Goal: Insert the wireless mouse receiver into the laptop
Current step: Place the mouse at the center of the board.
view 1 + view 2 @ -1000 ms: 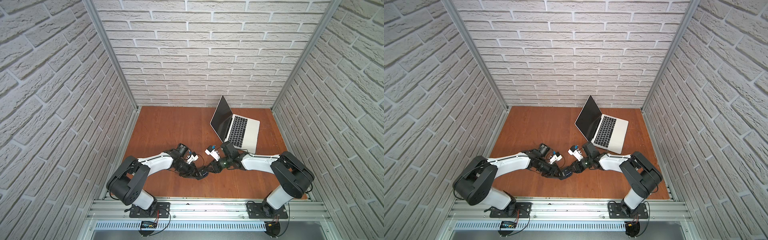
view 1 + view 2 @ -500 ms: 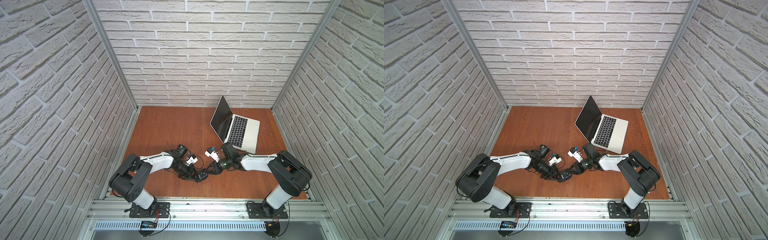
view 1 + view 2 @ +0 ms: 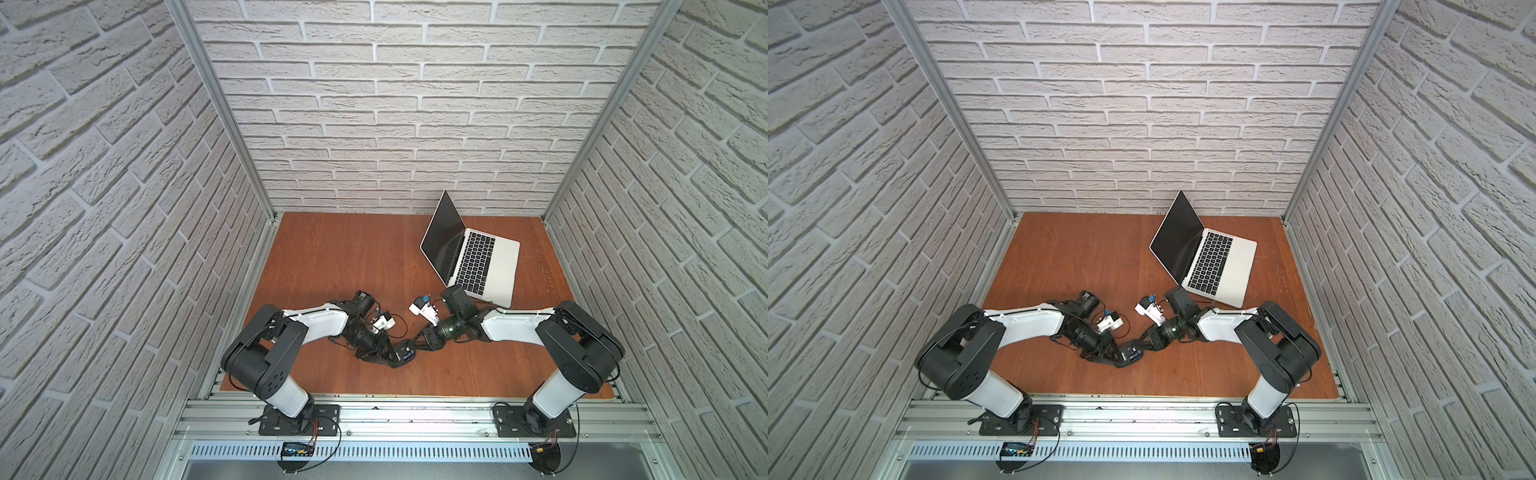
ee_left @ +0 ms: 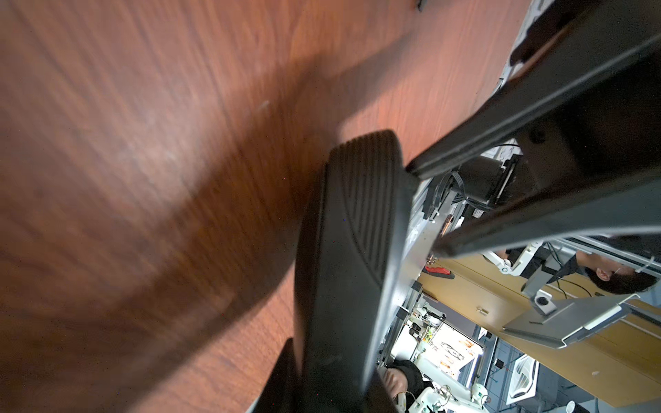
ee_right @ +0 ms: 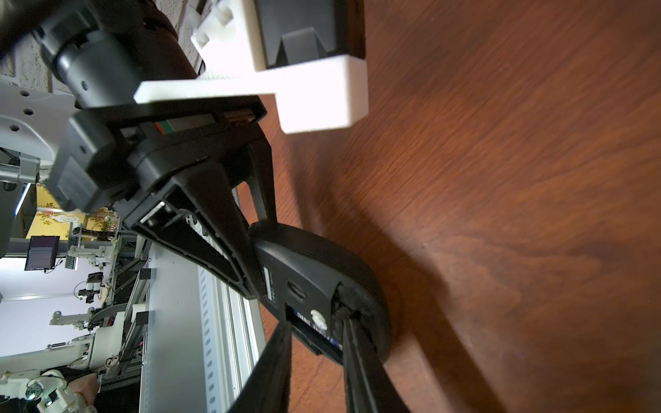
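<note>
- Pinching oval black plastic mouse (image 5: 314, 264) between left fingers (image 5: 221, 229).
- Poking slightly spread right fingers (image 5: 277, 364) into its underside, beside tiny dark wireless mouse receiver (image 5: 339, 310).
- Well apart from slim silver laptop (image 3: 494, 266) on wooden bench (image 3: 353, 257).

Reddish wooden table (image 3: 353, 257) — open laptop (image 3: 486, 266)

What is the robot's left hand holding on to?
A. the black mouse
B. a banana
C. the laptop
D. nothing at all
A: in the right wrist view, the left gripper pinches one end of the black mouse, while in the top views the laptop sits apart near the back, with no gripper on it.
</note>
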`<state>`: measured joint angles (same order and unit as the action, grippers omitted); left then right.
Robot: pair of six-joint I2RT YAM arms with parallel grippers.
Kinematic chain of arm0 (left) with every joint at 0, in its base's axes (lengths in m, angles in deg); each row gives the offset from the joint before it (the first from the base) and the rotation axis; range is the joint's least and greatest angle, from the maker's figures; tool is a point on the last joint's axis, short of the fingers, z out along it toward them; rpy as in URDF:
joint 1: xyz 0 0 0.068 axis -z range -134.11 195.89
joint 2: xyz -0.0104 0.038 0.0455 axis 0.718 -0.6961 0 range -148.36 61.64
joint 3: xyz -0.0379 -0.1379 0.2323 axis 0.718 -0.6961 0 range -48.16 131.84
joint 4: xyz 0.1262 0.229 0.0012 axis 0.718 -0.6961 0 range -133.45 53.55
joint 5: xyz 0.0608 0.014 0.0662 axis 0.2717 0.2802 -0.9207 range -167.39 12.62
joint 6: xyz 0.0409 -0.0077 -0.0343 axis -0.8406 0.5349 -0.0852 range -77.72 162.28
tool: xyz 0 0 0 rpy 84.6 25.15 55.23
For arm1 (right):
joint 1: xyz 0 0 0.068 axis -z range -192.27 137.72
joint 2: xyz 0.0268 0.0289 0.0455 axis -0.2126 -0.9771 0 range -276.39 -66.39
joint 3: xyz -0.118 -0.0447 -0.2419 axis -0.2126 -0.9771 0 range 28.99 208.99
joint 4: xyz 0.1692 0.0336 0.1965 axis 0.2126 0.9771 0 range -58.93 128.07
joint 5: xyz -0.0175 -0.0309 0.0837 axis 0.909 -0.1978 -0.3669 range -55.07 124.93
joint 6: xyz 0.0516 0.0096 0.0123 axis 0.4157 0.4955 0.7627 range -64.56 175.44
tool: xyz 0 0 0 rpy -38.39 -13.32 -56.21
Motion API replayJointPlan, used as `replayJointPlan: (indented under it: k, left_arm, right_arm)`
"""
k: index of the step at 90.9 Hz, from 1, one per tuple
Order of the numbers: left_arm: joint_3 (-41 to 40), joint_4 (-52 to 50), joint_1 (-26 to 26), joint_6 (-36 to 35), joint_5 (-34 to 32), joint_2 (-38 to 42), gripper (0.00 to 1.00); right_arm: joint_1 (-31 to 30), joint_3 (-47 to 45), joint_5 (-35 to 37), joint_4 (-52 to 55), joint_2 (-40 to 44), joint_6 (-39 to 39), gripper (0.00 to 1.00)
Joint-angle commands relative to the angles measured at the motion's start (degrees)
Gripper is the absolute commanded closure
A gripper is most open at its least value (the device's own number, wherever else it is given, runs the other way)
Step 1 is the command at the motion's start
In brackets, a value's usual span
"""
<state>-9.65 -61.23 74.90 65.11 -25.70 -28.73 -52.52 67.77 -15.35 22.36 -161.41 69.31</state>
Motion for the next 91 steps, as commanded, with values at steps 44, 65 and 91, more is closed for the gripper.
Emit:
replayJointPlan:
  k: [44, 65, 91]
  left_arm:
    - [2.82, 1.75, -0.57, -0.96, -8.4, 0.3, 0.95]
    - [2.92, 2.62, -1.1, 0.87, -12.99, 1.45, 0.51]
    - [4.91, 3.34, -0.76, 2.0, -25.8, 8.09, 0.14]
  right_arm:
    - [3.84, -3.42, 24.41, 8.32, 23.31, 1.9, 0.47]
    - [17.15, -0.95, 42.82, 13.34, 30.49, 9.98, 0.18]
    - [35.07, 12.6, 47.05, 13.31, 15.88, 11.52, 0.03]
